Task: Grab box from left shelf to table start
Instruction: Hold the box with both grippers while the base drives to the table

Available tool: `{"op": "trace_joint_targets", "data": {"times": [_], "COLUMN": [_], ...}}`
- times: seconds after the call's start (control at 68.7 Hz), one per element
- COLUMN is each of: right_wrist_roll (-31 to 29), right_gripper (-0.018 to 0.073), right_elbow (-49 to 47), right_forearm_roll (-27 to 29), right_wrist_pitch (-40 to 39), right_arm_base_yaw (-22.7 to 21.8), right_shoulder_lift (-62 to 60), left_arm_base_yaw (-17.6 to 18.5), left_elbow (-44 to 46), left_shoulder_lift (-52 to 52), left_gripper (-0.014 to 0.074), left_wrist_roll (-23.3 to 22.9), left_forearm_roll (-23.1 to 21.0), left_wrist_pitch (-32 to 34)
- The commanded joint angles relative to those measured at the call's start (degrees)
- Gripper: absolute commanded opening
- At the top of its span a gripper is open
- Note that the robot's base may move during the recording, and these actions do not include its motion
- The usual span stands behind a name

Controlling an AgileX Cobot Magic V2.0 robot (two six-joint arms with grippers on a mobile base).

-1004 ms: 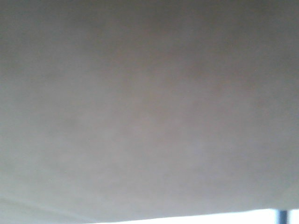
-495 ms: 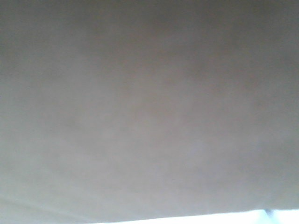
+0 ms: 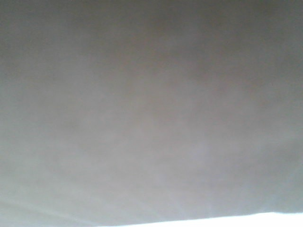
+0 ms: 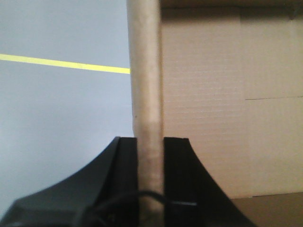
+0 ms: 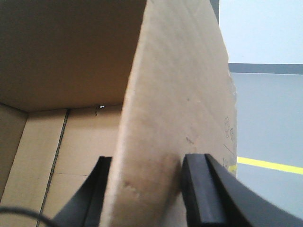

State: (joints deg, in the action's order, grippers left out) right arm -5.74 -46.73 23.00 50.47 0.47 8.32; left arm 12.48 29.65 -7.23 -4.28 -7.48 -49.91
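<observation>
Box still [image 3: 151, 113] fills front view (dark post now gone).

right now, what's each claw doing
left claw: closed on the cardboard box, pinching one wall edge
right claw: closed on the same cardboard box, pinching a wall edge

Dark post lost from sight
It is now gone from the right end of the bright strip [image 3: 236, 222].
</observation>
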Motion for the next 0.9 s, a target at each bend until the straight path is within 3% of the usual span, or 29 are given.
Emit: {"op": "trace_joint_targets", "data": {"times": [0.0, 0.888], "right_wrist_roll": [0.14, 0.14], "right_gripper": [0.0058, 0.0058], "right_elbow": [-1.70, -1.70], "right_forearm_roll": [1.46, 1.46], "right_wrist_pitch": [-4.45, -4.45], "right_arm_base_yaw": [0.02, 0.02], "right_shoulder_lift": [0.63, 0.63], "left_arm_base_yaw": [0.36, 0.36], "left_elbow": [0.36, 0.36], "left_shoulder_lift": [-0.77, -0.77], "left_gripper": [-0.0092, -0.0092], "left_wrist_roll": [0.76, 0.76], "left_forearm_roll": [1.74, 1.74], "left_wrist_pitch": [-2.79, -2.79]}}
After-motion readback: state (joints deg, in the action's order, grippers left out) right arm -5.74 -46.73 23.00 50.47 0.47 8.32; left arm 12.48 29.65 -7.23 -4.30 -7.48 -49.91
